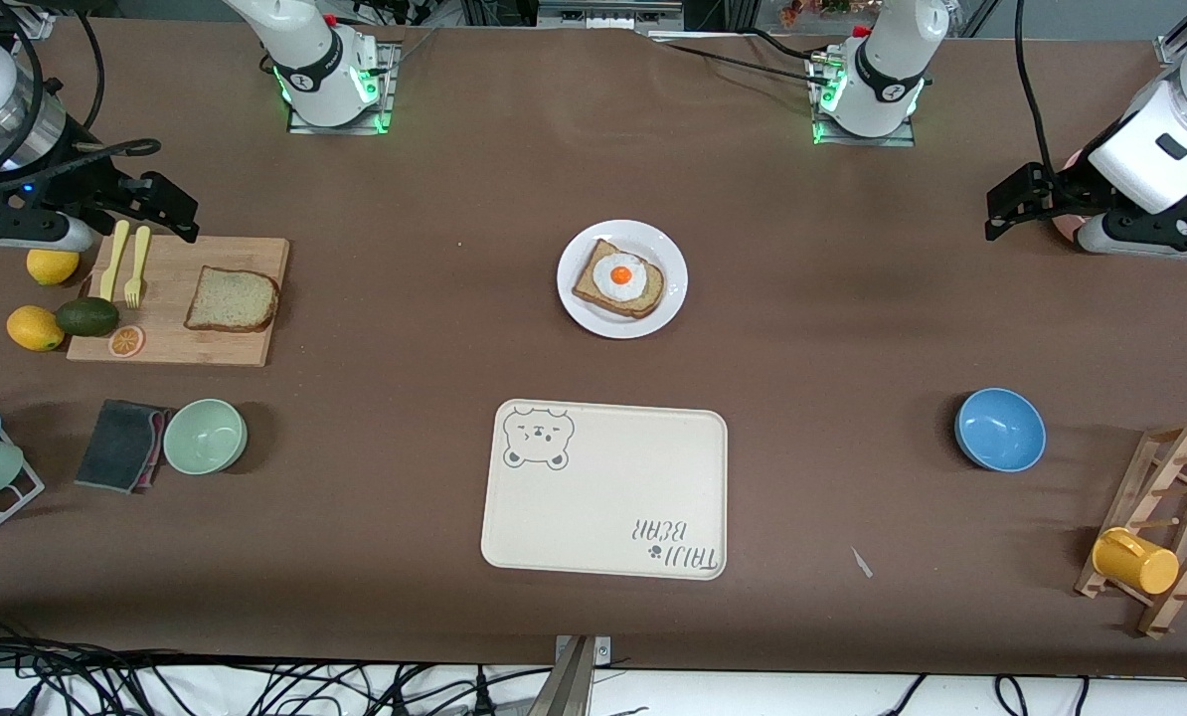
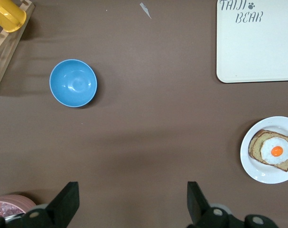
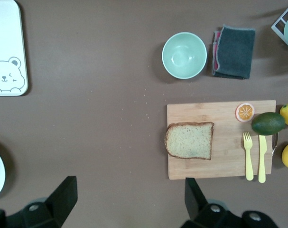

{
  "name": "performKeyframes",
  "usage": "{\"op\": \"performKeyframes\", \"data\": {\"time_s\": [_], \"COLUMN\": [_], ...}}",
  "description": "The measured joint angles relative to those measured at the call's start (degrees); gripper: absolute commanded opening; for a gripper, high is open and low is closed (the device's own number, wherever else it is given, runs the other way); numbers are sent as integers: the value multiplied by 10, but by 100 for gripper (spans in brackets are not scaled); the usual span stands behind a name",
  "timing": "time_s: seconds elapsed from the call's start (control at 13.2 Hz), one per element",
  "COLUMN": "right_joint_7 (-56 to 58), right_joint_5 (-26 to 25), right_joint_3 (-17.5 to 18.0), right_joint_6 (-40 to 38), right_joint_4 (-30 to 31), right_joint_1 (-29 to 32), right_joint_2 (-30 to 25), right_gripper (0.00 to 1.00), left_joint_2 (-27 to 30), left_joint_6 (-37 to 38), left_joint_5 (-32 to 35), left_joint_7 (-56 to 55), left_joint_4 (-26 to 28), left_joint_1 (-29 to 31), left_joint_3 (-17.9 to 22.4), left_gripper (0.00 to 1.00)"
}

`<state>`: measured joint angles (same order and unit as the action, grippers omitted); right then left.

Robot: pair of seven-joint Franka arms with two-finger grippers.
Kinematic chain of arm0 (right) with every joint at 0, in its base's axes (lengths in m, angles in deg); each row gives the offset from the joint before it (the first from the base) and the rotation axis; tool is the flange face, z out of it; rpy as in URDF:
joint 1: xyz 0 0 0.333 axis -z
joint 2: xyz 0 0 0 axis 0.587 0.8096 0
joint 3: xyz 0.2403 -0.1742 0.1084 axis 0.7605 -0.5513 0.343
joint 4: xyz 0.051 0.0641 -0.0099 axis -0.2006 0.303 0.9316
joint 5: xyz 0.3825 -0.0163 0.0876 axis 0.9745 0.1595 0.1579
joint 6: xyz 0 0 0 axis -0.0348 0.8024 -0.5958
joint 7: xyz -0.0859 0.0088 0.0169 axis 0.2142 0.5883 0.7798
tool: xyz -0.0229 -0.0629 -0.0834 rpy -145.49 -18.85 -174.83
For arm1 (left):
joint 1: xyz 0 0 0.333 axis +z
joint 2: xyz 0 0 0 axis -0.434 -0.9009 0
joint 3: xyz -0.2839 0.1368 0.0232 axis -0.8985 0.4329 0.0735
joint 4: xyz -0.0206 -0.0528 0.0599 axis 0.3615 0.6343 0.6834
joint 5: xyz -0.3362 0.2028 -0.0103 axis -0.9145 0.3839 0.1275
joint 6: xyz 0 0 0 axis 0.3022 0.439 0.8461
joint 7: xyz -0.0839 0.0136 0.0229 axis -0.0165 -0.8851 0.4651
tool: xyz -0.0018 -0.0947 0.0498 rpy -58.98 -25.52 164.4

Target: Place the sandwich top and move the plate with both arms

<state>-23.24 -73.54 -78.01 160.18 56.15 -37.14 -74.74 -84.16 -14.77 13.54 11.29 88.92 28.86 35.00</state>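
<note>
From the front camera, the brown tabletop lay before me with the white plate near its middle, carrying a bread slice topped with a fried egg. Nearer that camera sat the beige tray with a bear drawing. The sandwich top lay flat on a wooden cutting board toward my right arm's end, beside a yellow fork and knife, with an orange slice, an avocado and two lemons at the board's edge. My right gripper hung over the board's edge, jaws wide and empty. My left gripper hung over bare tabletop at the left arm's end, jaws wide and empty too. A pale green bowl, a dark cloth, a blue bowl and a wooden rack with a yellow cup lay nearer the camera. My left wrist view looked down between my spread black fingers at the blue bowl, the tray's corner and the plate with the egg slice. My right wrist view looked down past my parted fingers at the sandwich top on the board, untouched, with the green bowl and cloth near the board.
</note>
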Motion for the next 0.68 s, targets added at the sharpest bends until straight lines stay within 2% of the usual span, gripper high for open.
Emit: {"op": "performKeyframes", "data": {"time_s": [0.68], "right_joint_7": [-1], "right_joint_5": [4], "right_joint_3": [12], "right_joint_6": [14], "right_joint_4": [-1], "right_joint_1": [-5], "right_joint_2": [-1], "right_gripper": [100], "left_joint_2": [-1], "left_joint_6": [0], "left_joint_5": [0], "left_joint_7": [0], "left_joint_4": [0], "left_joint_1": [0], "left_joint_3": [0], "left_gripper": [100]}}
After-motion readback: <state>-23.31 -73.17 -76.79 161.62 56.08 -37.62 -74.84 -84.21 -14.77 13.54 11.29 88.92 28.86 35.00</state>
